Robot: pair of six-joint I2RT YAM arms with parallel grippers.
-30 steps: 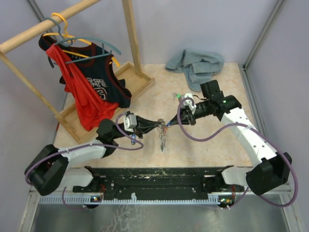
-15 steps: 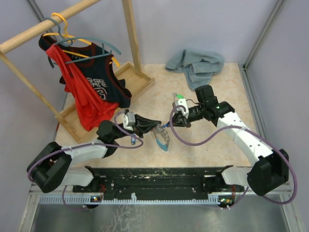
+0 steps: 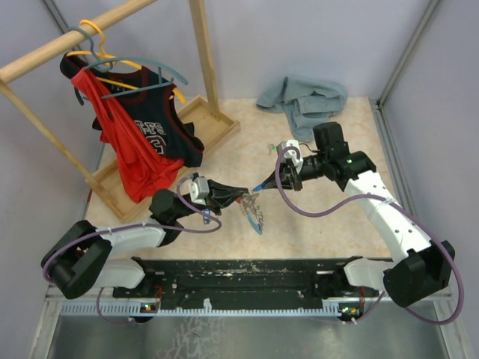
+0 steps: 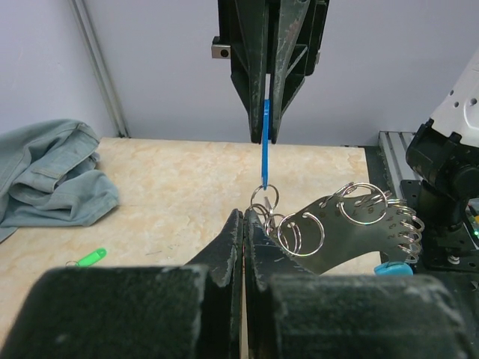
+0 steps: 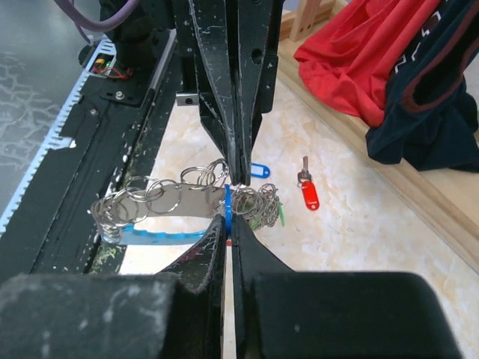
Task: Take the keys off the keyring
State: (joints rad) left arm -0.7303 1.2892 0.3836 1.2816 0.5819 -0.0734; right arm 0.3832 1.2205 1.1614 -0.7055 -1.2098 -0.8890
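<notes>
left gripper (image 3: 244, 197) clamped on keyring (image 4: 264, 200), right gripper (image 3: 264, 184) at its 2 o'clock, pinching blue tag (image 4: 265, 142) between closed fingers

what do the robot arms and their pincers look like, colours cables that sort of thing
The left arm and right arm both have white shells between chunky black joints, and a purple cable loops along each. The left pincer and right pincer are black, each with two flat tapering fingers scuffed pale in places. A small green light shows on the right arm.
</notes>
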